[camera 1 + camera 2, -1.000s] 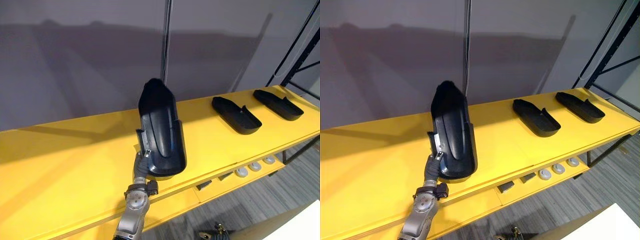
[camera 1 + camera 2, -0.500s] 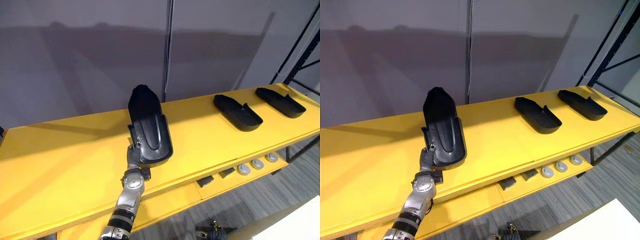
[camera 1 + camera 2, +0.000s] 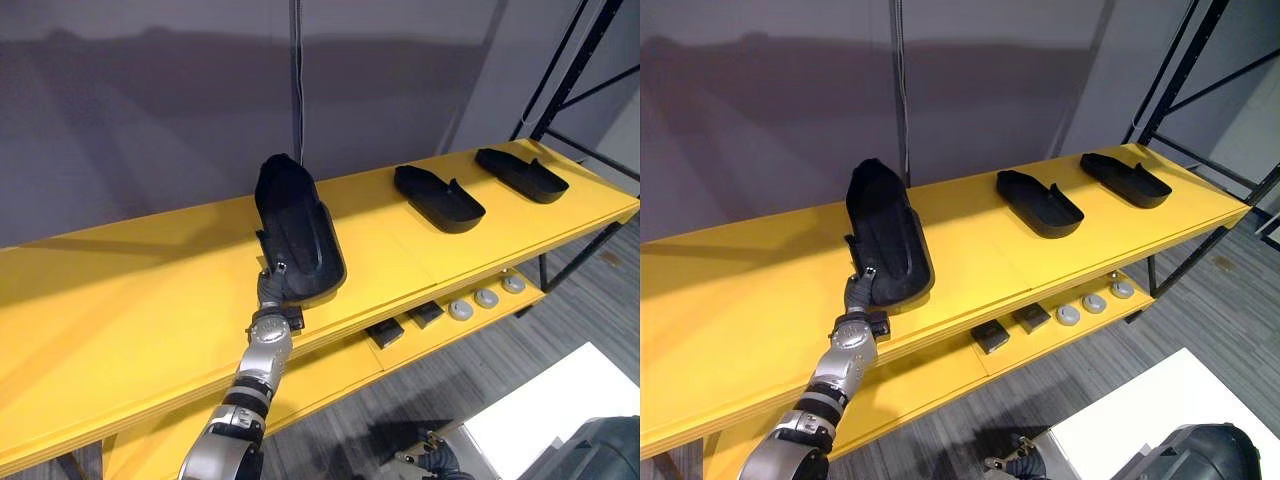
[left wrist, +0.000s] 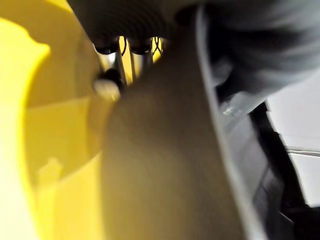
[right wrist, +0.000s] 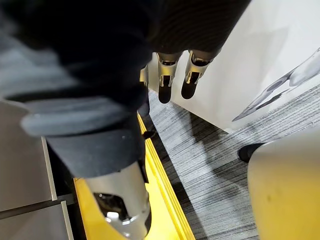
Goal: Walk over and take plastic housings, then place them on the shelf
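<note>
The housing [image 3: 298, 240] is smooth black plastic with a dull sheen along its ridge. The other housings [image 3: 438, 197] look more matt. The shelf [image 3: 120, 300] is yellow-painted board, smooth and satin, with layered lines along its front edge. The left hand [image 3: 271, 293] has a dark ribbed cover above a brushed silver metal wrist. The right hand [image 5: 166, 75] shows shiny silver fingers [image 5: 194, 70] with dark matt tips. The floor [image 3: 530, 330] is grey ribbed carpet and the wall [image 3: 150, 100] is matt grey.
</note>
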Robot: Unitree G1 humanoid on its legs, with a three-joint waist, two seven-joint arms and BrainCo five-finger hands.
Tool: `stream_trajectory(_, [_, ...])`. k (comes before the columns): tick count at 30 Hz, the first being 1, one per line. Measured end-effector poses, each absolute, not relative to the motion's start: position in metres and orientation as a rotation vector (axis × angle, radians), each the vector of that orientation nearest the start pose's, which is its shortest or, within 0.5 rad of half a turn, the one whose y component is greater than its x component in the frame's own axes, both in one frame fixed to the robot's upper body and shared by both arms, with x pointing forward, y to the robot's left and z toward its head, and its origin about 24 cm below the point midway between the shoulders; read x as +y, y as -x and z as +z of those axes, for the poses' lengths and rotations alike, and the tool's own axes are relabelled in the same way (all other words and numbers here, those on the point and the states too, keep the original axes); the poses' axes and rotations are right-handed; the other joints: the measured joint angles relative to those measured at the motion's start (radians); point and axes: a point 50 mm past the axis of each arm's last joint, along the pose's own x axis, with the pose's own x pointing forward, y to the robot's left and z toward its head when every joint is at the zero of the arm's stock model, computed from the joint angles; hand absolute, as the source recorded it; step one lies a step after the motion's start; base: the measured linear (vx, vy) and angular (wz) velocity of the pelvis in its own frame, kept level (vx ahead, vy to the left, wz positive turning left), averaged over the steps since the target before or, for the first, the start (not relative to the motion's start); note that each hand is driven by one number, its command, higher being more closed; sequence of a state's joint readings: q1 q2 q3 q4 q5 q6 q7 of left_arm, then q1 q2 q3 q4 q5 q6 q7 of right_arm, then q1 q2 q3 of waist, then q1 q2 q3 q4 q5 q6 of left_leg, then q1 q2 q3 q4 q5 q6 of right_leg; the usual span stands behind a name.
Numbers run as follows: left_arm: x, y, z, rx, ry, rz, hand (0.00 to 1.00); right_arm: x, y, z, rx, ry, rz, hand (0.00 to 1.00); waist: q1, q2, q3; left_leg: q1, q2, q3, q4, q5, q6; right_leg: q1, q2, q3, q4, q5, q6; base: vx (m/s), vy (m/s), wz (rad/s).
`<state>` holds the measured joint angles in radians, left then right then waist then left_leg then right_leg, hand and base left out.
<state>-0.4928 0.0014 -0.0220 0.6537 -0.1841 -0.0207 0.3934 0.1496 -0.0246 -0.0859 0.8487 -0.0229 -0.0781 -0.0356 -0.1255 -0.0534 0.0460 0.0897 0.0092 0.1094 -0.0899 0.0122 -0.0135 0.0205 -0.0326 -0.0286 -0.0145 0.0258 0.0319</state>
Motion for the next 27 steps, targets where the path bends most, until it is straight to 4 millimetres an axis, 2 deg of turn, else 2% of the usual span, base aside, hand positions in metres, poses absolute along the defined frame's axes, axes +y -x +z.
stream_trajectory(6, [0.128, -0.346, 0.041, 0.168, 0.127, 0.277, 0.0, -0.176, -0.12, -0.145, 0.915, 0.021, -0.135, 0.0, -0.008, 0.004, 0.008, 0.003, 0.0, 0.005, 0.004, 0.0, 0.0, 0.009, 0.003, 0.003, -0.016, 0.003, -0.004, 0.05, -0.001, -0.02])
stream_trajectory(11, [0.131, -0.347, 0.043, 0.162, 0.16, 0.285, 0.0, -0.176, -0.123, -0.145, 0.91, 0.021, -0.133, 0.0, -0.027, 0.013, 0.015, 0.004, -0.001, -0.001, 0.004, -0.001, -0.002, 0.016, 0.001, -0.001, -0.024, 0.003, -0.005, -0.02, -0.002, 0.03])
stream_trajectory(19, [0.127, -0.347, 0.041, 0.178, 0.221, 0.278, 0.0, -0.177, -0.125, -0.144, 0.905, 0.023, -0.133, 0.0, -0.027, 0.019, 0.02, 0.003, 0.0, -0.001, 0.004, 0.0, -0.001, 0.017, 0.001, -0.003, -0.029, 0.017, -0.004, -0.06, 0.001, 0.0])
stream_trajectory(23, [0.126, -0.34, 0.045, 0.143, 0.242, 0.28, 0.0, -0.177, -0.125, -0.144, 0.901, 0.025, -0.135, 0.0, -0.027, 0.026, 0.026, 0.003, 0.0, -0.001, 0.004, 0.002, 0.003, 0.018, 0.001, -0.004, -0.029, 0.017, -0.004, -0.02, -0.001, 0.0])
stream_trajectory(27, [0.125, -0.324, 0.061, 0.021, 0.188, 0.287, 0.0, -0.177, -0.124, -0.144, 0.903, 0.025, -0.138, 0.0, -0.023, 0.027, 0.029, 0.012, 0.002, 0.0, 0.004, 0.001, 0.001, 0.028, 0.003, -0.004, -0.029, 0.017, -0.004, 0.0, 0.0, 0.0])
